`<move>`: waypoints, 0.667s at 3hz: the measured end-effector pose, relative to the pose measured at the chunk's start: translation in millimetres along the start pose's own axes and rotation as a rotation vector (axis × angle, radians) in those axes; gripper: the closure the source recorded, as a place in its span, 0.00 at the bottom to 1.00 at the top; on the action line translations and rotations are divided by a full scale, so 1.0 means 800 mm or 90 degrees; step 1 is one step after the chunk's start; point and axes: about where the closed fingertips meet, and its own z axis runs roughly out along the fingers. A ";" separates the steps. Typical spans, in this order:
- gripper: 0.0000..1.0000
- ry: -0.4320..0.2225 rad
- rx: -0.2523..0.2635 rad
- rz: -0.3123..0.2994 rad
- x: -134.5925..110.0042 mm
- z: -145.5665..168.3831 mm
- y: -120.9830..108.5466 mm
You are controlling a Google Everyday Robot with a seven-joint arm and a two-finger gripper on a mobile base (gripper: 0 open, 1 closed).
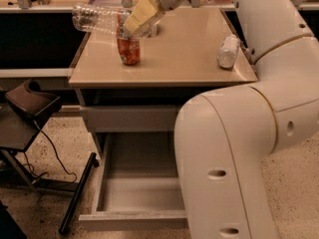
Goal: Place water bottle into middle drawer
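The water bottle (pixel 97 18) is clear and ribbed. It lies nearly level in the air above the table's back left corner, with its neck end in my gripper (pixel 133 23). My gripper is shut on the bottle, and its pale fingers (pixel 142 13) reach down from the top of the view. Bottle and gripper hang just above an orange-red soda can (pixel 129 51) that stands on the table. The middle drawer (pixel 142 195) is pulled open below the table, grey and empty, its right side hidden by my arm.
A whitish bottle-like object (pixel 228 51) lies at the right edge of the beige table (pixel 174 59). A shut grey drawer front (pixel 129 118) sits above the open drawer. My big white arm (pixel 234 148) fills the right. A dark chair (pixel 27 108) and a cable stand at the left.
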 end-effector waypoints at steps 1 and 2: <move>1.00 0.004 0.022 0.087 0.017 -0.046 0.053; 1.00 -0.010 0.028 0.087 0.008 -0.043 0.048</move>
